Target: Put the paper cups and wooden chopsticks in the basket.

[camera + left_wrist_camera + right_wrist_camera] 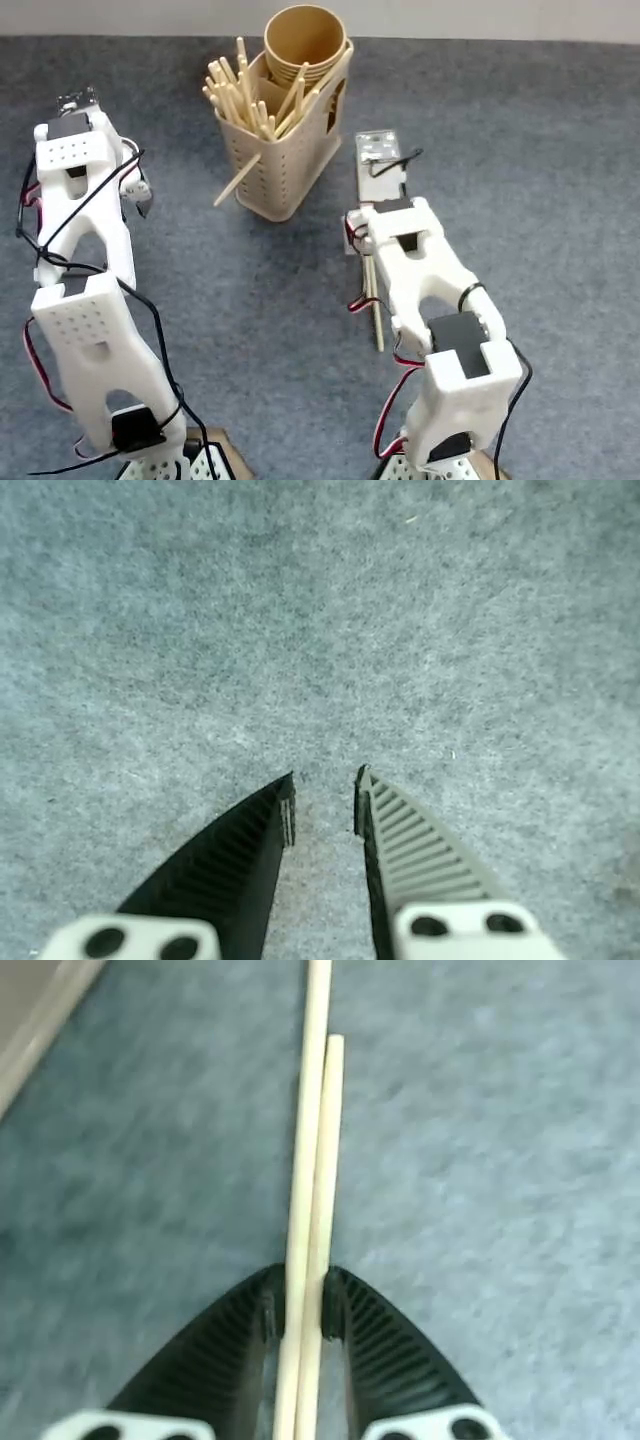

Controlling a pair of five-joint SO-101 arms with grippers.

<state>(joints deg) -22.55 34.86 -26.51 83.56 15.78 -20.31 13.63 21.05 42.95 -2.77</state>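
1. Two wooden chopsticks (312,1160) are held side by side, touching along their length, between the fingers of the right gripper (303,1305), which is clamped tight on them. One stick ends short of the other.
2. In the high view the wooden chopsticks (374,305) are seen low over the carpet (250,330), just beside and partly under the right arm (430,290). They are well apart from the basket. Whether they touch the carpet cannot be told.
3. The basket (290,170) stands upright at the far middle of the carpet, ahead of and between the two arms.
4. A stack of paper cups (304,45) is set upright in the far end of the basket, its open mouth rising above the rim.
5. A bundle of chopsticks (240,95) is stood in the basket beside the cups, the sticks fanned out and leaning at different angles.
6. One stray chopstick (237,181) sticks out slantwise from the basket's side wall, with its outer end pointing down toward the carpet.
7. The left gripper (323,800) is held over bare carpet to the left of the basket and apart from it. Its fingers are parted only narrowly, and grey carpet is seen through the gap.
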